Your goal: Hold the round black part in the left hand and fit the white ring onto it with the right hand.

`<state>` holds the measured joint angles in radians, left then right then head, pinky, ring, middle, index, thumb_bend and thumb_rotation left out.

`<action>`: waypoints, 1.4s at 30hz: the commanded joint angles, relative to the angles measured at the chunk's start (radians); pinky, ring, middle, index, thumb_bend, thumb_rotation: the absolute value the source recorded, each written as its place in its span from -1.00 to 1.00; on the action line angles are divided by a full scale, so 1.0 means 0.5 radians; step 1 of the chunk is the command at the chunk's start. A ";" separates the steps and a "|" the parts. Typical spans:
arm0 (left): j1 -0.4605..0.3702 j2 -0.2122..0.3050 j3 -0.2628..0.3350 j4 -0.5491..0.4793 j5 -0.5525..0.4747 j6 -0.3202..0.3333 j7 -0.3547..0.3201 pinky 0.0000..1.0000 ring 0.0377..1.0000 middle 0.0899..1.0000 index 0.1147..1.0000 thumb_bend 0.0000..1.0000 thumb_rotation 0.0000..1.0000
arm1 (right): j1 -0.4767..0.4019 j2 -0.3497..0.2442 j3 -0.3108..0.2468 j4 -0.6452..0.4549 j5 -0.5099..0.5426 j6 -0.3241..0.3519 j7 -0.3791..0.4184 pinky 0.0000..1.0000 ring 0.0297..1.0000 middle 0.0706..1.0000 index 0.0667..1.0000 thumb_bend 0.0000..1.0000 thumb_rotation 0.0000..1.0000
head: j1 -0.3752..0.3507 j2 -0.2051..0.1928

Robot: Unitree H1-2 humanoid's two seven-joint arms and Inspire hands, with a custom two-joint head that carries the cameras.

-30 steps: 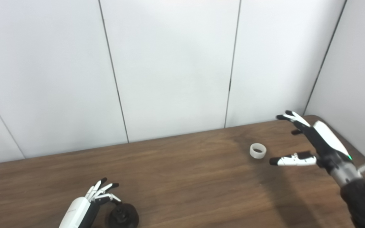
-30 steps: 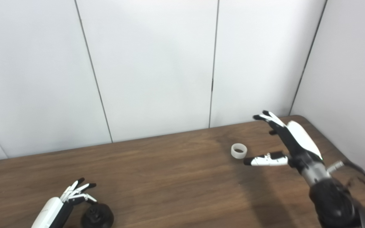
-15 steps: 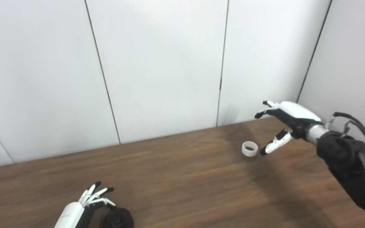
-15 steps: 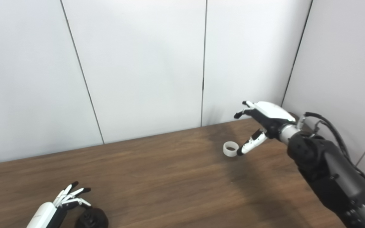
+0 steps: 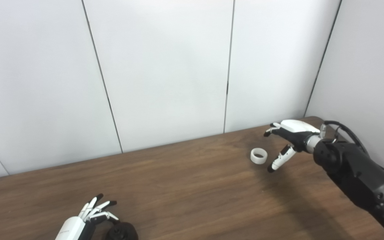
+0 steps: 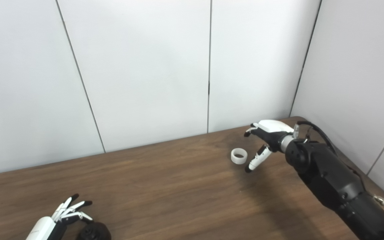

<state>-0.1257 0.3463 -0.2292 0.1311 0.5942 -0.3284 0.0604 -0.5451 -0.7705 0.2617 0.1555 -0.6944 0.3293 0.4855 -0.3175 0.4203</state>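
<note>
Ring (image 5: pixel 258 156) lies flat on table (image 5: pixel 192 186) at 3 o'clock, hollow centre w/ nothing in it. R hand (image 5: pixel 287 140) just beside it, released, thumb pointing down, not touching. Black part (image 6: pixel 93 231) at 7 o'clock; L hand (image 5: pixel 85 218) splayed beside it, no grasp.

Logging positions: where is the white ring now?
The white ring lies flat on the table, far right, just left of the open right hand.
</note>
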 commanded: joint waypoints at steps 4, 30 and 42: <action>0.120 -0.014 -0.009 0.014 0.007 -0.038 0.031 1.00 1.00 0.69 -0.17 0.04 -0.92 | -0.106 -0.005 0.002 0.030 -0.057 -0.095 -0.096 0.98 1.00 1.00 0.73 1.00 -0.19 | 0.016 -0.002; 0.205 -0.041 0.002 -0.119 0.009 0.010 -0.007 1.00 1.00 0.69 -0.17 0.04 -0.92 | -0.207 0.067 0.040 0.243 -0.068 -0.228 -0.109 1.00 1.00 1.00 0.66 0.96 -0.23 | 0.075 0.001; 0.279 -0.042 0.030 -0.216 0.010 0.012 -0.042 1.00 1.00 0.69 -0.17 0.04 -0.92 | -0.291 0.056 0.107 0.336 -0.082 -0.228 -0.025 0.99 1.00 1.00 0.63 0.85 -0.32 | 0.087 0.028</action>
<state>-0.0322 0.3348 -0.2082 0.0213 0.5988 -0.3195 0.0280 -0.6275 -0.7145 0.3238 0.3297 -0.7221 0.2242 0.4786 -0.2746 0.4341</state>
